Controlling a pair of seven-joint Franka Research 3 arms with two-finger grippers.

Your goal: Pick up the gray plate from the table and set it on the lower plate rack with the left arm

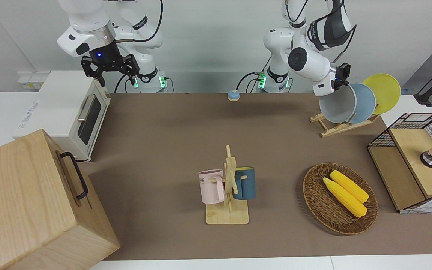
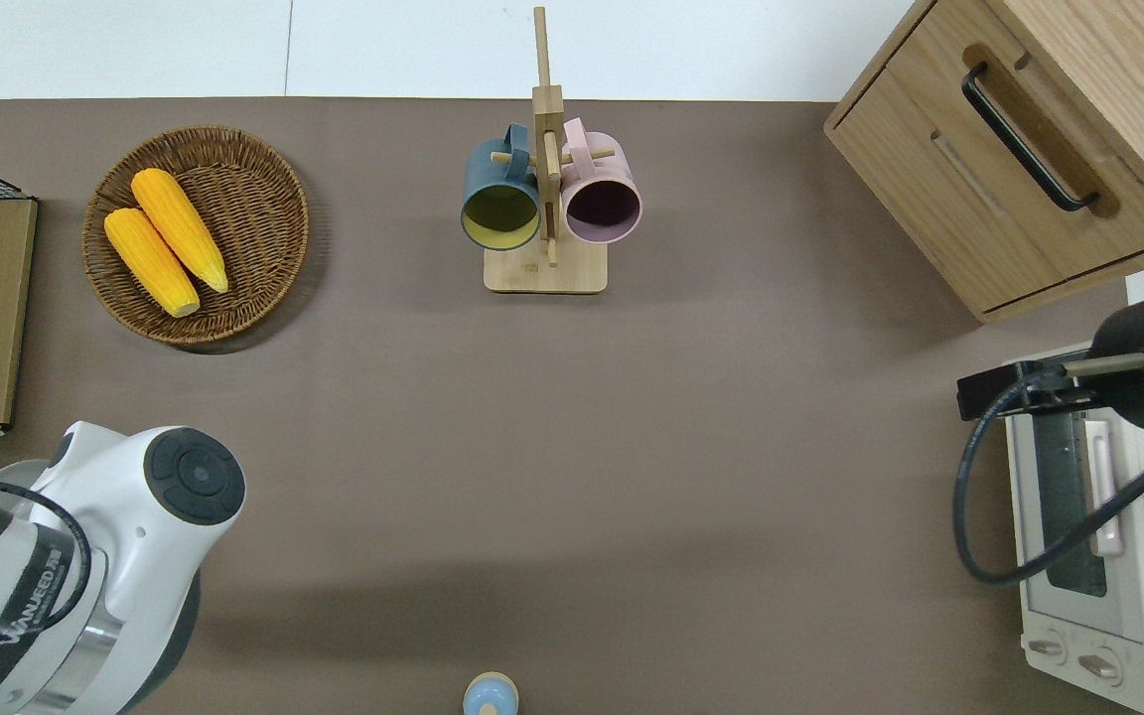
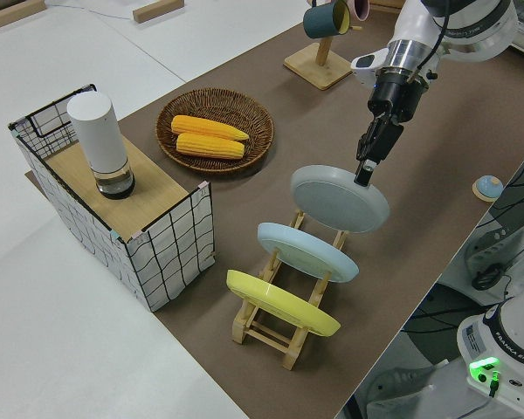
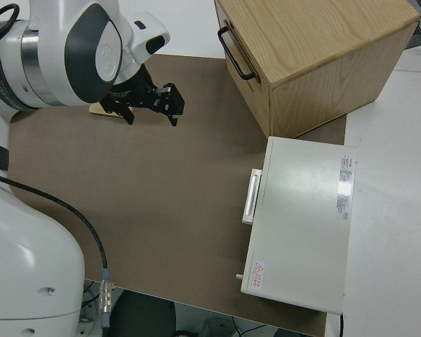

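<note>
Three plates are at the lower plate rack (image 3: 284, 327) now, which stands near the robots at the left arm's end of the table: the yellow plate (image 3: 282, 303) and the blue plate (image 3: 307, 251) sit in their slots, and the gray plate (image 3: 339, 198) is at the free slot at the end of the rack toward the right arm. Most of the task looks done: the plate is off the table and brought to the rack, tilted like its neighbours. Whether its lower edge already rests between the pegs I cannot tell. What is left, in my judgement, is to settle it fully, let go and pull the arm away. The left gripper (image 3: 364, 171) pinches the plate's upper rim with its fingers pressed on it. The plate is round, pale gray with a faint blue tone, plain, with a shallow raised rim. The right gripper (image 1: 111, 71) is parked, its fingers spread apart.
</note>
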